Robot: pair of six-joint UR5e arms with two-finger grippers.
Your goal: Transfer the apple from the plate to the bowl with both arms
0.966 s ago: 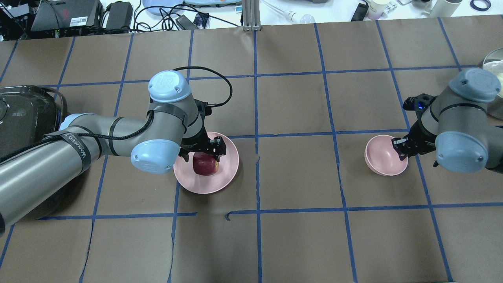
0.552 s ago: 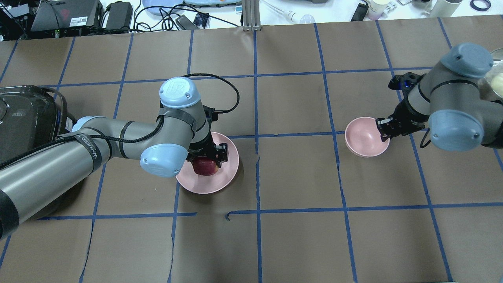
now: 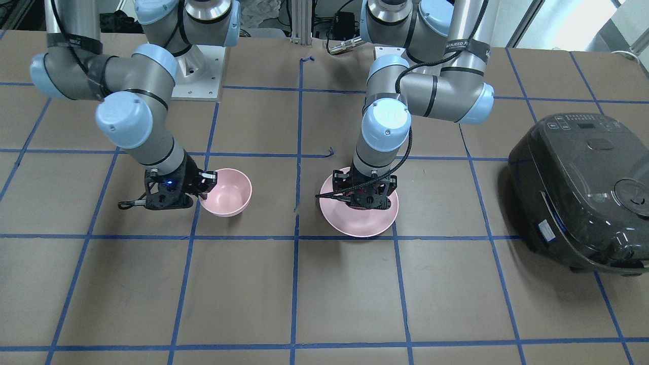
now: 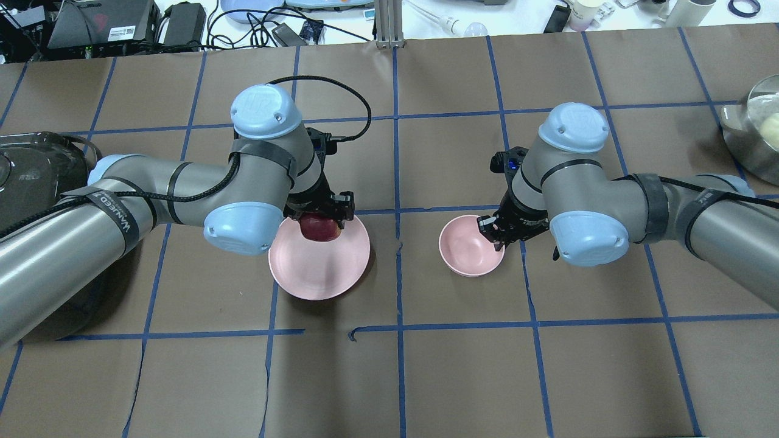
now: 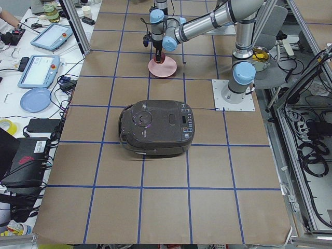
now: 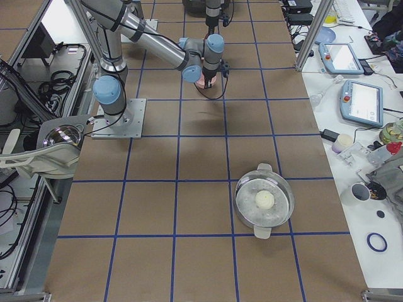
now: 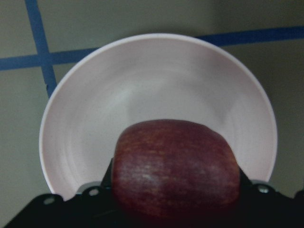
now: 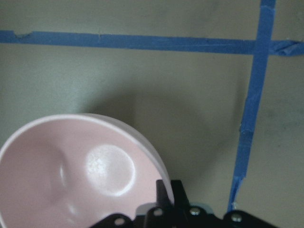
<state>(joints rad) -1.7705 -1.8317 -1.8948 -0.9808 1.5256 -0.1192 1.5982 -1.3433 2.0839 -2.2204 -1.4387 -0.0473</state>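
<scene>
My left gripper (image 4: 320, 220) is shut on the dark red apple (image 4: 319, 229) and holds it just above the far part of the flat pink plate (image 4: 316, 274). The left wrist view shows the apple (image 7: 175, 166) between the jaws, with the plate (image 7: 156, 85) below it. My right gripper (image 4: 494, 234) is shut on the right rim of the small pink bowl (image 4: 468, 249), which is to the right of the plate. The right wrist view shows the bowl (image 8: 80, 175) empty, with its rim pinched. In the front-facing view the bowl (image 3: 226, 195) is left of the plate (image 3: 360, 225).
A black rice cooker (image 3: 583, 192) stands on the robot's left side of the table and also shows in the overhead view (image 4: 30, 176). A metal pot (image 4: 758, 134) stands at the far right. Blue tape lines grid the brown table cover.
My right gripper has carried the bowl left, from the right side towards the plate. My left gripper has closed on the apple and raised it off the plate's middle.
</scene>
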